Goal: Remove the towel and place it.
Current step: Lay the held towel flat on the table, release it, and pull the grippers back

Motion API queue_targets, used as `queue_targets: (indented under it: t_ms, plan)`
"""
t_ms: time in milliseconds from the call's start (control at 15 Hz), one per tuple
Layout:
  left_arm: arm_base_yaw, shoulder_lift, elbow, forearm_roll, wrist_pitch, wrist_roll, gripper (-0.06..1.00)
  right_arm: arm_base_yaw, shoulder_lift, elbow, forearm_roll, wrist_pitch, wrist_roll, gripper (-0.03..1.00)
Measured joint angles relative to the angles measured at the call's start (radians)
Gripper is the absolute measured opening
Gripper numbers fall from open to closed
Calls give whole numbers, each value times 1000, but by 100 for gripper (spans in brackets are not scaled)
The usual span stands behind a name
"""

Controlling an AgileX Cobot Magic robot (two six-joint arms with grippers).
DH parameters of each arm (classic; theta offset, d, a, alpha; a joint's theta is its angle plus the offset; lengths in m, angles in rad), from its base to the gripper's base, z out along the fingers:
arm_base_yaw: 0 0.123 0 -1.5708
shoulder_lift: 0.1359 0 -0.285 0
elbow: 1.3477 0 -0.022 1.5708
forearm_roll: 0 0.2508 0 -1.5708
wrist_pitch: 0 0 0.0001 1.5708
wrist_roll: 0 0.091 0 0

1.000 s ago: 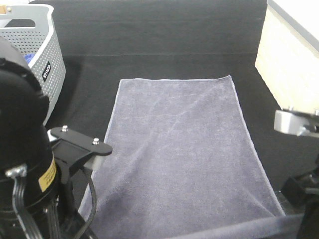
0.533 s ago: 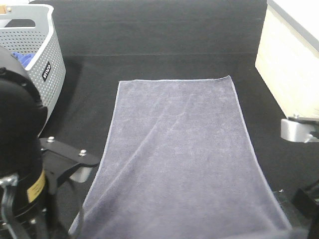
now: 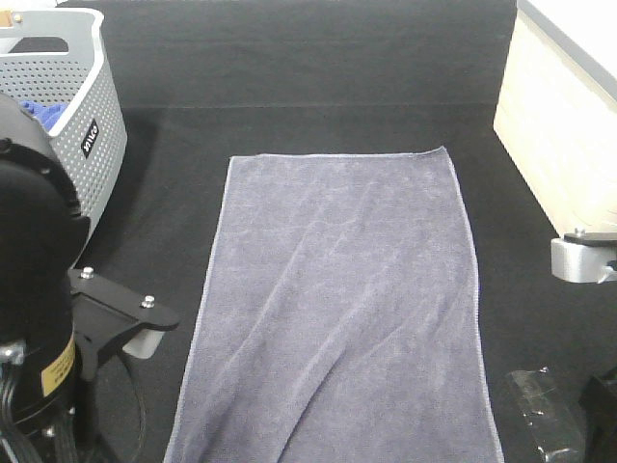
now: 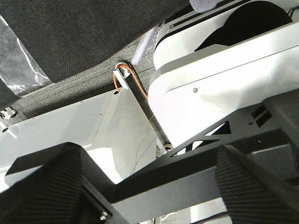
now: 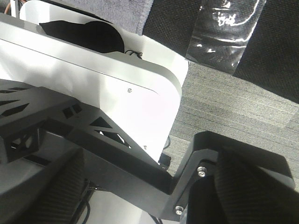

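Note:
The greyish-lavender towel [image 3: 337,299] lies spread flat on the black table, long side running from far to near, its near end at the front edge. A strip of it shows in the right wrist view [image 5: 126,9]. My left gripper [image 4: 149,186] is open and empty, drawn back off the table's front, facing the robot base. My right gripper [image 5: 149,196] is open and empty, also back over the base. Only the left arm's body [image 3: 39,289] and a piece of the right arm [image 3: 583,256] show in the high view.
A grey perforated basket [image 3: 77,116] holding a bright blue cloth [image 3: 39,111] stands at the far left. A pale wooden box [image 3: 559,125] stands along the right. Clear plastic tape [image 3: 540,415] sits at the table's front right corner.
The towel's near end, raised and folded a second ago, now lies flat. Both arms have drawn back toward the front, away from the towel.

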Motion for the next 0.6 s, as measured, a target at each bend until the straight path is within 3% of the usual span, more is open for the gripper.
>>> queue_targets:
  t_ms: [267, 400, 600]
  plan:
    - [0, 0, -80, 140, -21, -1, 75, 0, 1, -58, -3, -28, -36, 71]
    - [7, 1, -158, 232, -66, -1, 76, 0, 1, -155, -21, -62, -41, 65]
    - [115, 16, -285, 264, -208, 19, 76, 0, 0, -300, -68, -118, -42, 53]
